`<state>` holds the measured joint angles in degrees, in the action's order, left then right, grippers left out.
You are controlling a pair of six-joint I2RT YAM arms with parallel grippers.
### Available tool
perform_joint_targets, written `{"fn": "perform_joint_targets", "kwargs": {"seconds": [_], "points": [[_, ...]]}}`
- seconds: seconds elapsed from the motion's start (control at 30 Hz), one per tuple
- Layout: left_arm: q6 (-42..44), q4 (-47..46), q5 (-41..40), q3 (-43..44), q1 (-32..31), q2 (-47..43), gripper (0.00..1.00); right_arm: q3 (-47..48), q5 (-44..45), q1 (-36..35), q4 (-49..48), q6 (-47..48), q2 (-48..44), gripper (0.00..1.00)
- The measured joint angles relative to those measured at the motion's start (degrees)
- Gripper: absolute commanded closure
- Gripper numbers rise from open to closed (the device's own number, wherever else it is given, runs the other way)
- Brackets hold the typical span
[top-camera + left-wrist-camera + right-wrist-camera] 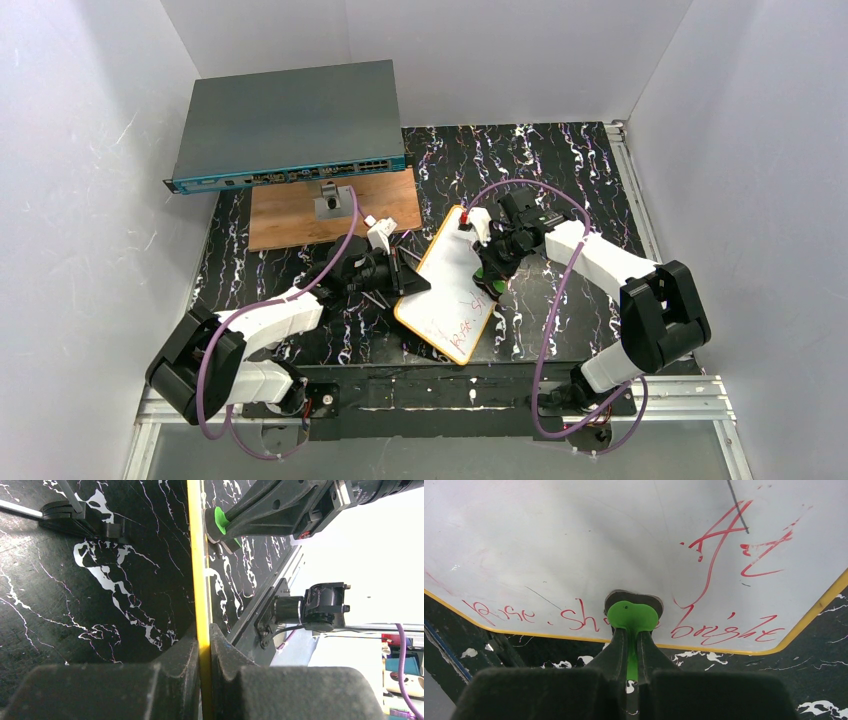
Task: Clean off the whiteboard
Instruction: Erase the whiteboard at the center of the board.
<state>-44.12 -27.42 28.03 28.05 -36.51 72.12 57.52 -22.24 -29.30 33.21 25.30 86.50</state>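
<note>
From above, the whiteboard (450,290) sits askew on the black marbled table (560,170) between both arms, its right side partly hidden by the right gripper (492,276). The left wrist view shows the board edge-on, with the left gripper (202,640) clenched on its yellow rim. In the right wrist view, the jaws pinch a green eraser (631,616) against the board's face among red writing (719,545), which is hard to read

Left gripper (408,284) and right gripper (490,279) flank the whiteboard (452,300).

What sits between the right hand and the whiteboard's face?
A green eraser, pinched in the right hand, against the whiteboard; the right wrist view shows it.
</note>
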Motion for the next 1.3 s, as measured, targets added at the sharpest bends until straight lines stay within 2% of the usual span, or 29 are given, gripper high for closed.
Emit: {"fn": "perform_joint_targets", "kwargs": {"seconds": [0.4, 1.3], "points": [[2.2, -0.4, 2.1, 0.1, -0.2, 0.0, 1.0, -0.1, -0.8, -0.5, 1.7, 2.3, -3.6, 0.99], [4.3, 2.1, 3.1, 1.6, -0.4, 0.0, 1.0, 1.9, -2.4, -0.7, 2.7, 1.9, -3.3, 0.99]]}}
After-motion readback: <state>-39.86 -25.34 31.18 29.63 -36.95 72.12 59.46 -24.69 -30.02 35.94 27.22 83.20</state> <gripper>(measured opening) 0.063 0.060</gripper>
